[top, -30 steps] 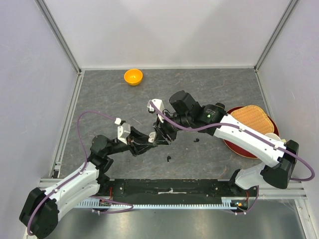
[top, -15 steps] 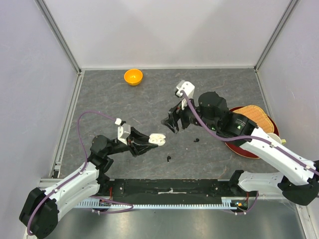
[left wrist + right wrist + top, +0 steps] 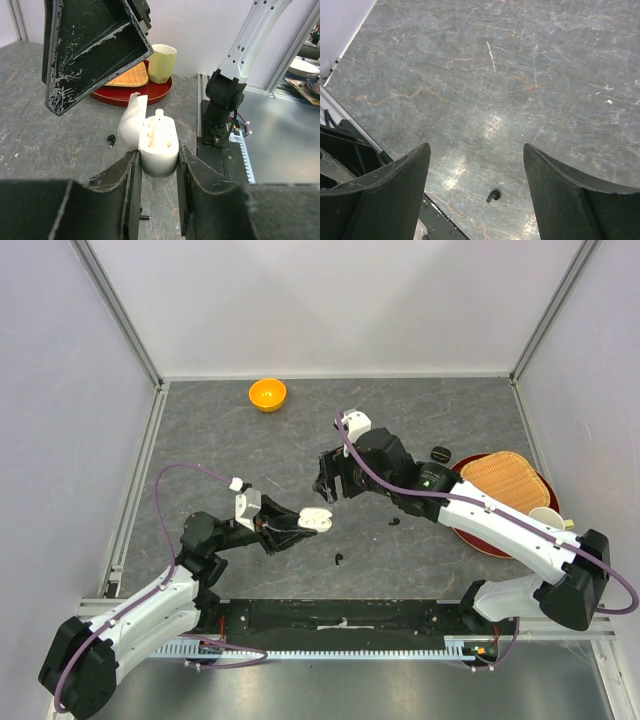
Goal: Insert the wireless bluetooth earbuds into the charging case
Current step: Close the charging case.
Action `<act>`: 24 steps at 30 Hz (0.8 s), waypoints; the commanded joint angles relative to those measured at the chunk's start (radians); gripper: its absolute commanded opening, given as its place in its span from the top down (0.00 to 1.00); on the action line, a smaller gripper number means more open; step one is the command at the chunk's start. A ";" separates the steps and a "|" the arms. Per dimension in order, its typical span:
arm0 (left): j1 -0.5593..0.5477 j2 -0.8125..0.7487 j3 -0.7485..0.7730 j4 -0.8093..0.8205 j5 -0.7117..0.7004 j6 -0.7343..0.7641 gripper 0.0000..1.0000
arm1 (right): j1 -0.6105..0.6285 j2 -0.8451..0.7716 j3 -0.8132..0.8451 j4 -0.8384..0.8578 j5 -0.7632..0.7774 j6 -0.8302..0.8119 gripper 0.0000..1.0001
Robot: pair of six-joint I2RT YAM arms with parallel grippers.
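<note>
Seen from overhead, the L gripper [image 3: 303, 524] is clenched on a white charging case [image 3: 318, 519] w/ its lid flipped open, near the centre of the grey veined table [image 3: 220, 440]. The R gripper [image 3: 328, 483] hangs just to the far side of it, jaws spread and gripping nothing. The L wrist cam adds what the top view can't: the case [image 3: 159, 145] is smooth, rounded white plastic, pinched at its sides between scuffed black fingers [image 3: 131, 175]. White shapes sit in its wells, maybe the white buds, but it's white on white so I can't say. One scratched black R finger looms over it at upper left. The R wrist cam shows its own gripper [image 3: 475, 150] wide apart over bare stone-look surface, w/ a tiny comma-shaped black earbud [image 3: 493, 195] lying between them. On top view a black earbud [image 3: 340, 560] lies near of the case, and a second black earbud [image 3: 394, 522] lies to its right. Far off sits an orange bowl [image 3: 267, 394]. At right there's a red tray [image 3: 470, 530] w/ a woven mat [image 3: 505, 475] and a pale cup [image 3: 162, 62], its left edge partly covered by the R arm. A small glossy black rounded box [image 3: 440, 453] lies by its far-left rim.
</note>
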State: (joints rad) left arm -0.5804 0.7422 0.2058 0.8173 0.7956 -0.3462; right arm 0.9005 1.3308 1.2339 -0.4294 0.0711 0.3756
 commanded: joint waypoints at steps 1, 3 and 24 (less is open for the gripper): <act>-0.004 0.002 0.018 0.046 0.005 0.041 0.98 | 0.003 -0.004 -0.028 0.121 -0.068 0.081 0.18; -0.006 -0.001 0.021 0.046 -0.015 0.044 0.98 | 0.002 0.005 -0.043 0.135 -0.068 0.089 0.18; -0.004 0.003 0.053 -0.041 -0.239 0.003 0.98 | 0.005 -0.107 -0.287 0.328 -0.171 0.232 0.18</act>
State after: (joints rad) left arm -0.5907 0.7376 0.2062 0.7712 0.6724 -0.3328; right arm 0.8955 1.2617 0.9874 -0.1608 -0.0792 0.5598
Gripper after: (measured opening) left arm 0.354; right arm 0.817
